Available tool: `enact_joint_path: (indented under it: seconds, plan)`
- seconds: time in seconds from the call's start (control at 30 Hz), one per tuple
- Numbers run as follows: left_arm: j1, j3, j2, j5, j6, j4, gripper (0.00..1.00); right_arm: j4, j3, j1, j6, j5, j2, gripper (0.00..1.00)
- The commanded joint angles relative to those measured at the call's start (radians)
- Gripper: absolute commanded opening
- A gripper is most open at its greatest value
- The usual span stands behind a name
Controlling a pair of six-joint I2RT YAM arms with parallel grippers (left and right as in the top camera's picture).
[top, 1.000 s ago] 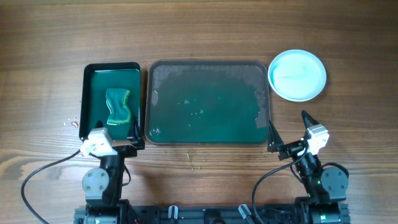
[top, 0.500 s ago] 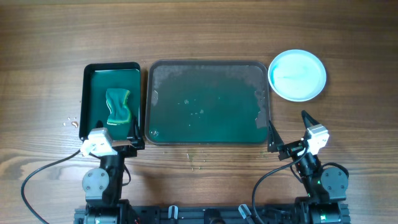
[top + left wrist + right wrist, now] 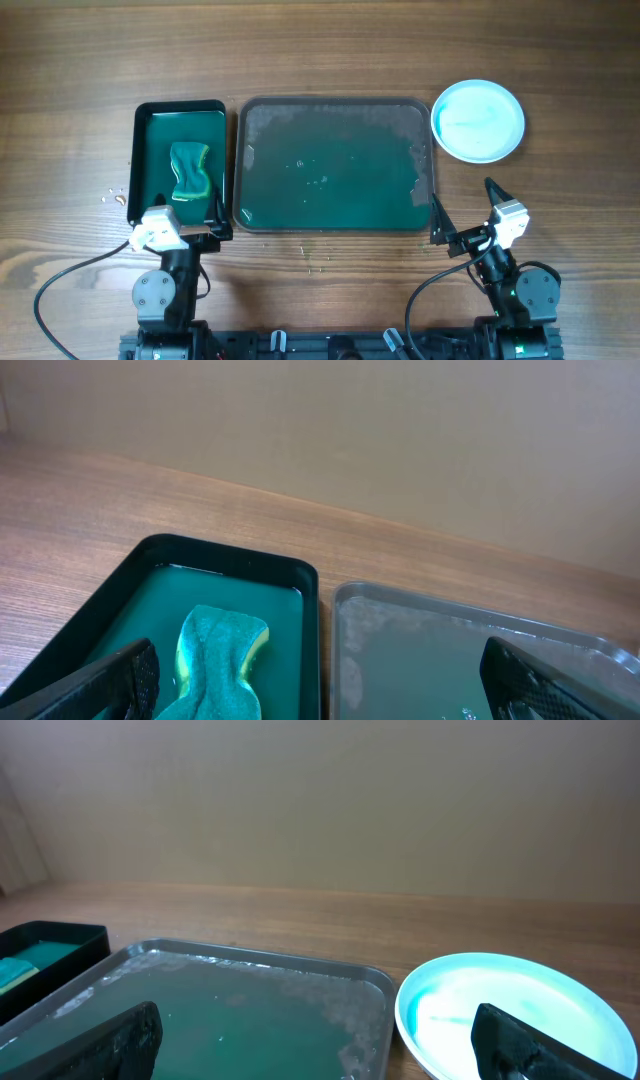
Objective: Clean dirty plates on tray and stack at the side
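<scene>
1. Far left of the overhead view: a few water drops (image 3: pixel 113 195) lie on the wooden tabletop (image 3: pixel 320 50), just left of the small tray.
2. Small black-rimmed tray (image 3: pixel 180 104) at left centre has a teal-green floor. A green wavy sponge (image 3: pixel 190 170) lies in its middle.
3. Left gripper (image 3: pixel 320 650) sits at the lower left, at the small tray's near edge. Its jaws are spread fully wide with nothing held. In the left wrist view the sponge shows between the two fingers (image 3: pixel 100 685).
4. Big grey-rimmed tray (image 3: pixel 238 165) is at centre, just beside the small tray. Its dark green floor is wet in places, with shallow puddles along the top edge and right side.
5. More drops (image 3: pixel 318 262) lie on the tabletop below the big tray's near edge.
6. Right gripper (image 3: pixel 315 1020) is at the lower right, near the big tray's lower right corner. Its jaws are wide apart and empty.
7. Pale blue plate (image 3: pixel 478 120) at upper right rests on the tabletop just right of the big tray, off it, with a faint smear inside. Whether more plates lie under it cannot be told.
</scene>
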Motion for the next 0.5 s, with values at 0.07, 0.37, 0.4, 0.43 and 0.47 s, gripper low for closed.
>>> enact_joint_path:
  seconds: [0.07, 0.37, 0.4, 0.43, 0.47]
  plan:
    - [0.005, -0.005, -0.011, 0.012, -0.006, 0.002, 1.0, 0.006, -0.001, 0.005, 0.01, -0.008, -0.012, 1.0]
    - [0.005, -0.005, -0.011, 0.012, -0.006, 0.002, 1.0, 0.005, -0.001, 0.005, 0.01, -0.008, -0.011, 1.0]
    - [0.005, -0.005, -0.011, 0.012, -0.006, 0.002, 1.0, 0.005, -0.001, 0.005, 0.011, -0.008, -0.011, 1.0]
    - [0.005, -0.005, -0.011, 0.012, -0.006, 0.002, 1.0, 0.005, -0.001, 0.005, 0.01, -0.008, -0.011, 1.0]
    - [0.005, -0.005, -0.011, 0.012, -0.006, 0.002, 1.0, 0.006, -0.001, 0.005, 0.01, -0.008, -0.011, 1.0]
